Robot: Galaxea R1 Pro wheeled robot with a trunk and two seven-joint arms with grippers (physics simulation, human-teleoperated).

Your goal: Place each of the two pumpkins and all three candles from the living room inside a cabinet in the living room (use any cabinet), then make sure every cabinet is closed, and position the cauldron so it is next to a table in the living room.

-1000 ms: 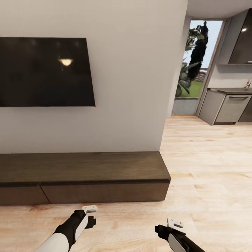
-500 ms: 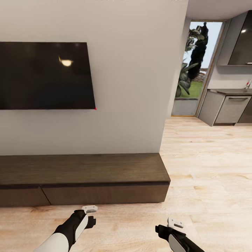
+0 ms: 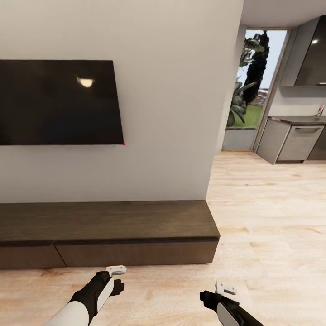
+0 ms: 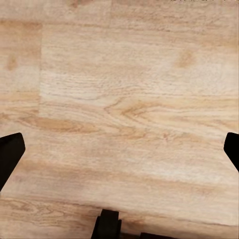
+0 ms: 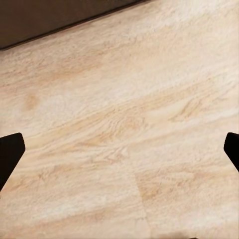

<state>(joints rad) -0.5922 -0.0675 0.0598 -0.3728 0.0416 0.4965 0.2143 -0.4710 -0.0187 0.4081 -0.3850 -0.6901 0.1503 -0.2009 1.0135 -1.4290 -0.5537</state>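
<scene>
The long dark-brown cabinet [image 3: 108, 233] stands against the white wall [image 3: 172, 99] below a wall-mounted television [image 3: 59, 103], its drawer fronts flush. Left end effector [image 3: 118, 281] and right end effector [image 3: 213, 295] hover over the wood floor [image 3: 271, 217] before the cabinet's right end, each with fingers spread apart and empty.

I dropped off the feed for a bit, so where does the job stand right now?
Nothing looks finished from here. The cabinet under the TV has its drawer fronts shut and its top bare. The left gripper and right gripper are both open and empty, hanging over the wood floor. Collecting the pumpkins and candles, storing them and placing the cauldron all seem left.
</scene>
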